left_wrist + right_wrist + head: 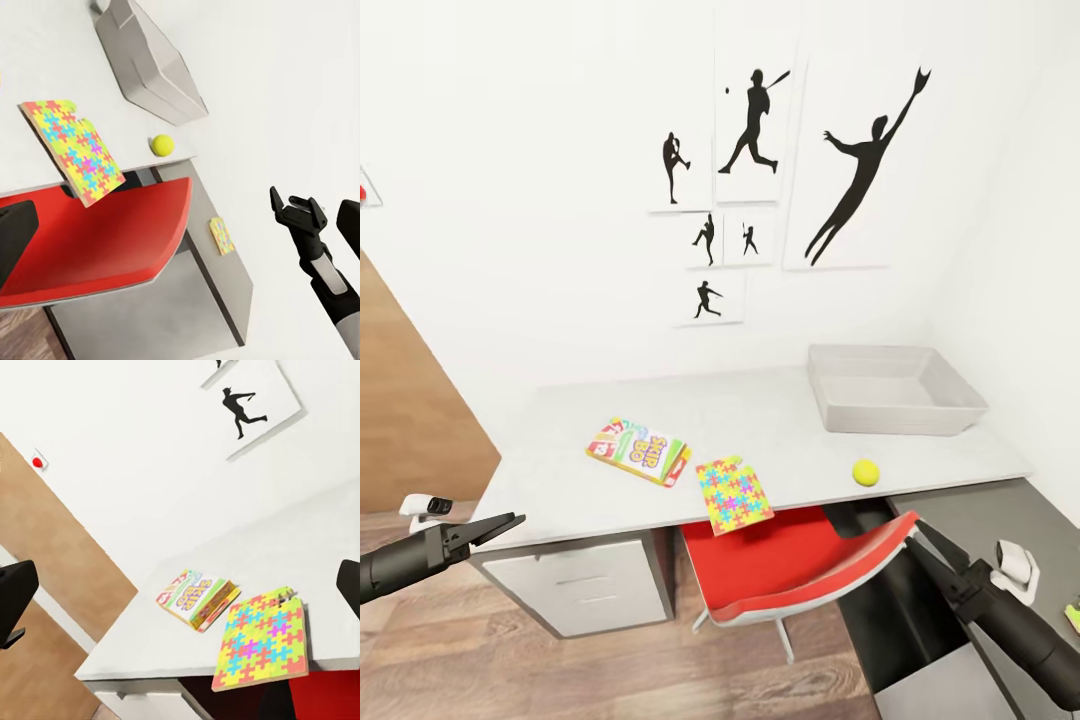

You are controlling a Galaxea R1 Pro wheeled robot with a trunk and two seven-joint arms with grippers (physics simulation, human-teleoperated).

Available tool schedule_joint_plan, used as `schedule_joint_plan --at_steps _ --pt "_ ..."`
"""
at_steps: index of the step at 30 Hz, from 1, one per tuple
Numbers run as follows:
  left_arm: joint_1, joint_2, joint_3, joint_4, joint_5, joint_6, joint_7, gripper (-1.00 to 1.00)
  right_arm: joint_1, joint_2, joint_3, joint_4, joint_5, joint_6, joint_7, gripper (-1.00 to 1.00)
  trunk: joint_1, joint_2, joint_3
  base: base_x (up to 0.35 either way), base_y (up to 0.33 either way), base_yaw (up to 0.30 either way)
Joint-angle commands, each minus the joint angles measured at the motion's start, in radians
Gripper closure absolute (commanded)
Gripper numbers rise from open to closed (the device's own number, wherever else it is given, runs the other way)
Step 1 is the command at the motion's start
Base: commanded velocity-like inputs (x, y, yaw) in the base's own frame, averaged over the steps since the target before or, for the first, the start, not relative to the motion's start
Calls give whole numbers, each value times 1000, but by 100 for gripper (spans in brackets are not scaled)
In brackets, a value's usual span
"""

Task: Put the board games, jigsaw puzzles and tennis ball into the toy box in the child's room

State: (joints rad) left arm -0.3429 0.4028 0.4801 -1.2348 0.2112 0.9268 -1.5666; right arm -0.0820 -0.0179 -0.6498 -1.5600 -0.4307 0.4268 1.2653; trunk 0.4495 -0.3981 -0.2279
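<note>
**Head view: tub empty, toys not yet collected**

Head view findings: the shallow light-grey plastic toy tub [895, 390] sits at the far right of the pale grey-white tabletop [780, 420] and appears empty. The white-and-orange "SKIP BO" card game box [638, 450] lies near the front left. The thin multicoloured jigsaw square [733, 494] overhangs the front edge above a red chair [800, 565]. The small yellow-green tennis ball [866, 472] rests in front of the tub, apart from it. A second small jigsaw square [221, 235] lies on the lower dark-grey desk [217, 270].

Assessment: no item is stowed; all work remains.

Arm pose: both arms are held low, short of the tabletop. The left tool [495, 527] reaches forward, fingers spread wide, holding nothing. The right tool [298, 212] has its fingers spread and is empty.
</note>
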Motion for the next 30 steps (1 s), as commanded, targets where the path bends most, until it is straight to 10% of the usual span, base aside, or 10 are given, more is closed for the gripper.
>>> schedule_joint_plan --at_steps 1,30 --pt "-1 0 0 0 -1 11 -4 -100 -1 0 -1 0 -4 8 3 -100 1 -2 0 -42 0 0" --pt "-1 -2 0 0 -3 -19 -4 -100 -1 -2 -2 4 -5 0 -1 -100 1 -2 48 -5 0 0"
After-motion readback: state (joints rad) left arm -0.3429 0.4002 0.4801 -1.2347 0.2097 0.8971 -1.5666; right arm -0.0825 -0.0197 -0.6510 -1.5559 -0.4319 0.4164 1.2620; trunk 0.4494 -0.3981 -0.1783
